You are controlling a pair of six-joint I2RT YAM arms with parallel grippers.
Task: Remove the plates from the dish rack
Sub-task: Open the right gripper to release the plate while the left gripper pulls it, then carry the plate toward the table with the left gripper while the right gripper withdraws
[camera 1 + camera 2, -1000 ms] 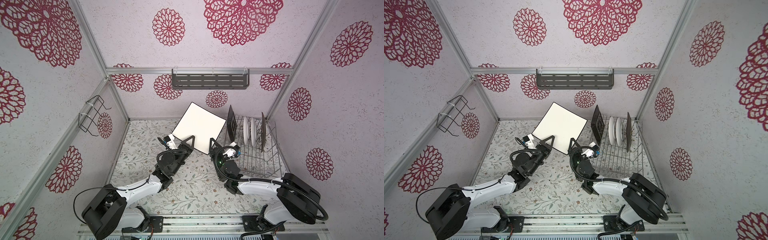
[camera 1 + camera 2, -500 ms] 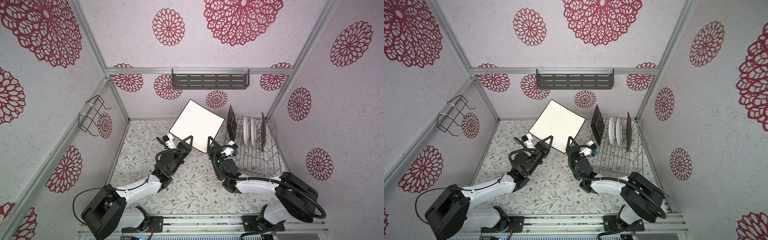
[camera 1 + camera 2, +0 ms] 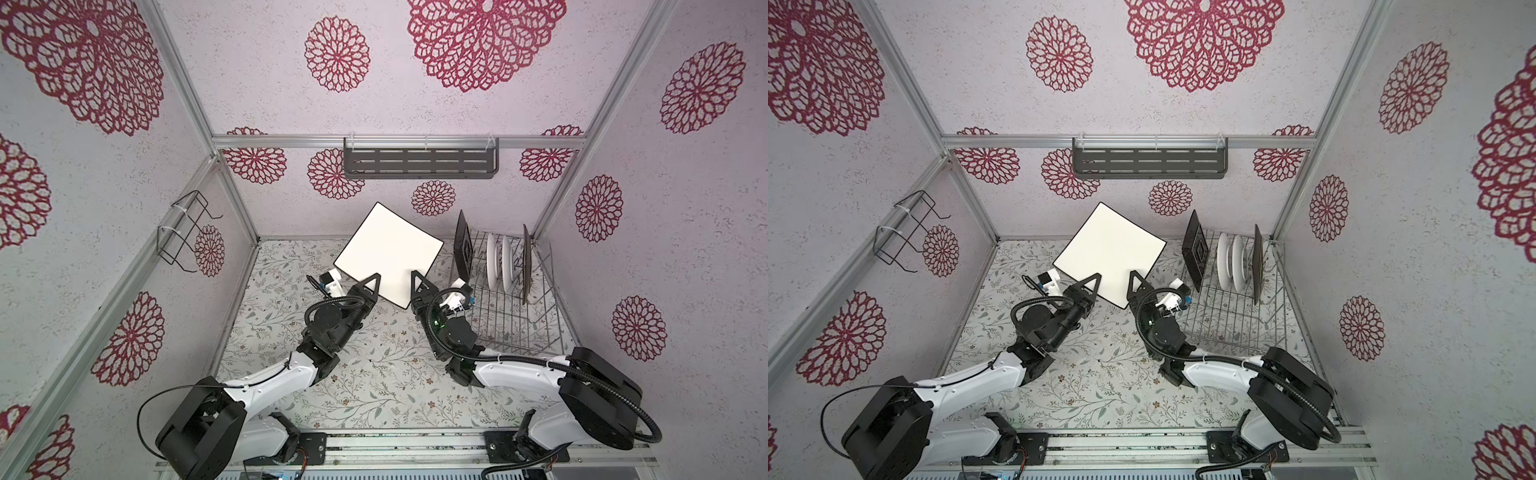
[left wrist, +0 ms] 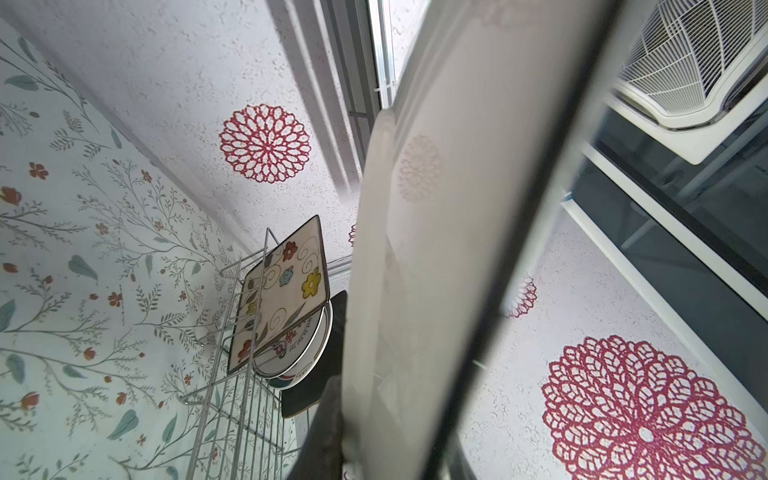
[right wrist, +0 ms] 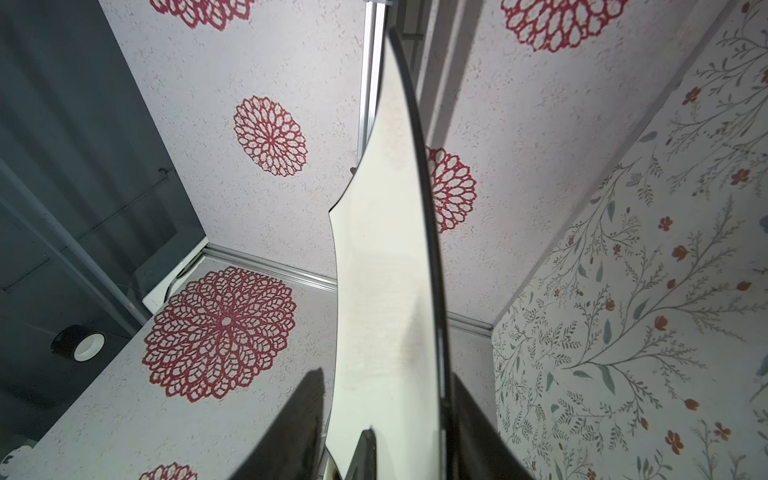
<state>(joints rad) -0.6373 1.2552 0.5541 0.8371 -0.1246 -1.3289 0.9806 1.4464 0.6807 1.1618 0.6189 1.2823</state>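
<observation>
Now that the left gripper (image 3: pixel 375 283) has clamped onto the white plate (image 3: pixel 388 249), held tilted above the floral tabletop (image 3: pixel 374 374) left of the dish rack (image 3: pixel 511 320), the right gripper (image 3: pixel 415 277) has let go, jaws spread either side of its edge. The hand-over looks done, so the left arm alone can set it down; four plates (image 3: pixel 496 262) still stand in the rack. Red-medallion walls (image 3: pixel 336 54) enclose the cell.

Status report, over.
Left gripper shut on white square plate. Right gripper open astride its edge. Four plates in dish rack. Nothing in the way.
</observation>
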